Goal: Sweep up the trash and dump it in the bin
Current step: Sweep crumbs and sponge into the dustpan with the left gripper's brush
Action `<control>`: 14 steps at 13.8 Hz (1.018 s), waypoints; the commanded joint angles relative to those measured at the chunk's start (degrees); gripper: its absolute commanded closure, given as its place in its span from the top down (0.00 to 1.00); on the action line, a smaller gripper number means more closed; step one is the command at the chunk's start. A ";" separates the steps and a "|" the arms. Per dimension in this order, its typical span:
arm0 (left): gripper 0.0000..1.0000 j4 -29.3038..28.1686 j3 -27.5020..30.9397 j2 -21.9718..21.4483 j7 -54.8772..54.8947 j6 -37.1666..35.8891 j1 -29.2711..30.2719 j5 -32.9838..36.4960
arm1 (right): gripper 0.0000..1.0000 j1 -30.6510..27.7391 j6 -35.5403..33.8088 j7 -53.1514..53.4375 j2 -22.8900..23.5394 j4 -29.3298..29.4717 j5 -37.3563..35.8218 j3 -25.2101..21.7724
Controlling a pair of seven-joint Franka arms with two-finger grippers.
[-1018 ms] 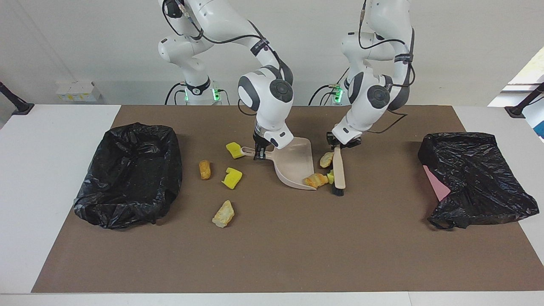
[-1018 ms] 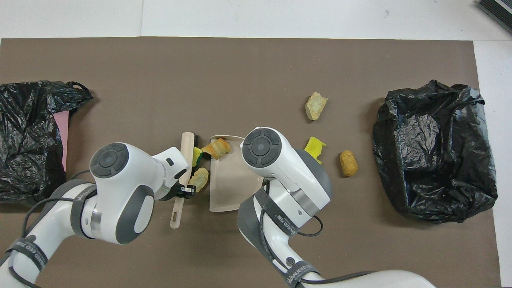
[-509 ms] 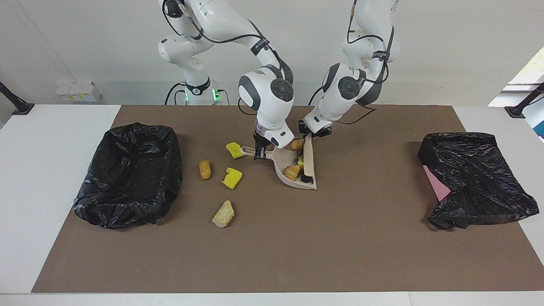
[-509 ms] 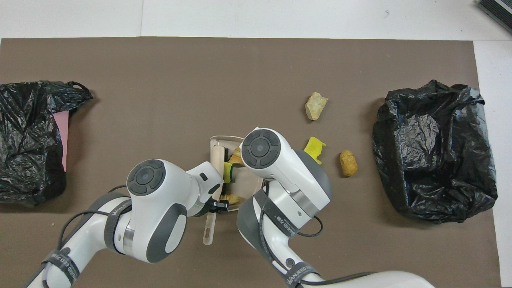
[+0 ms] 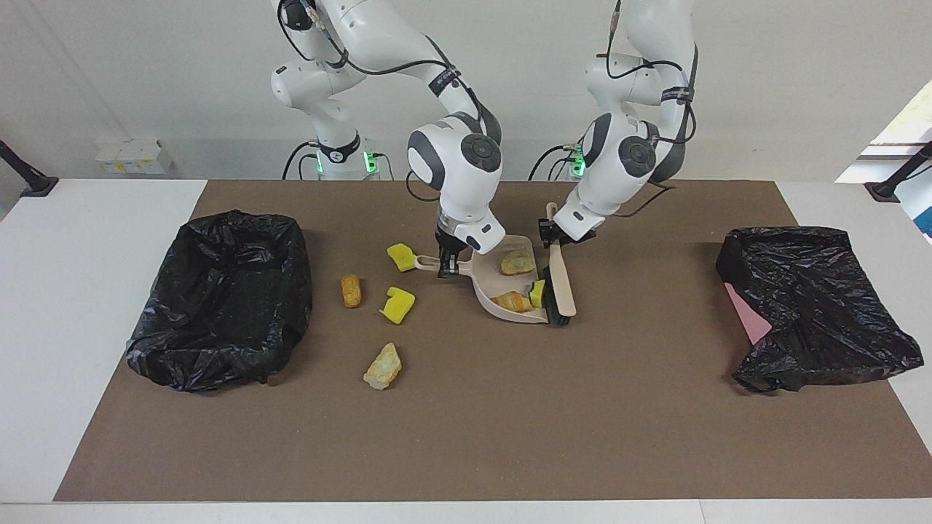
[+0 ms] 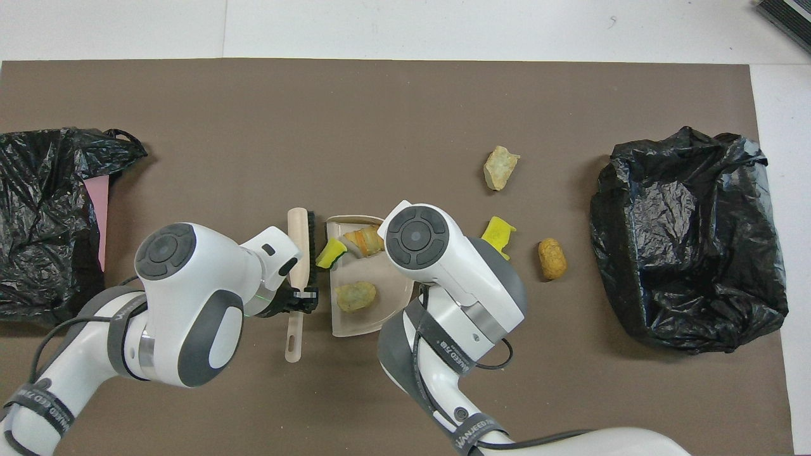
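Note:
My right gripper (image 5: pixel 445 267) is shut on the handle of the beige dustpan (image 5: pixel 489 281), which rests on the mat; the overhead view hides this grip under the arm. Three pieces of trash lie in the pan: a tan lump (image 5: pixel 517 262), a golden-brown lump (image 5: pixel 512 300) and a yellow-green sponge chunk (image 5: pixel 537 292) at its open lip. My left gripper (image 5: pixel 557 234) is shut on the brush (image 5: pixel 561 280), whose bristles are lifted off the mat just outside the lip. More trash lies on the mat toward the right arm's end: two yellow sponges (image 5: pixel 402 256) (image 5: pixel 397 304), a brown lump (image 5: pixel 351 290) and a tan lump (image 5: pixel 383 366).
A bin lined with a black bag (image 5: pixel 222 298) stands at the right arm's end of the brown mat. Another black-bagged bin (image 5: pixel 815 306) with pink showing stands at the left arm's end. The dustpan (image 6: pixel 355 323) and brush (image 6: pixel 298 247) are mid-table.
The brush swept across into the pan, pushing three scraps in, then drew back out to the pan's lip. The dustpan shifted slightly; the right arm stayed nearly still.

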 commanded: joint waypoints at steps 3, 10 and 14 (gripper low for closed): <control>0.00 0.77 -0.23 -2.72 -0.13 -4.00 4.86 3.88 | 0.00 -1.80 2.35 -2.61 -0.93 -1.11 0.06 0.39; 0.00 -0.45 -0.67 -4.31 -1.18 -4.72 5.05 5.29 | 0.00 -3.21 2.53 -6.57 -3.13 -3.30 1.47 0.39; 0.00 0.77 -1.11 -3.51 -7.76 -1.30 0.75 3.37 | 0.00 -3.13 5.95 -6.66 -5.33 -8.40 1.20 0.39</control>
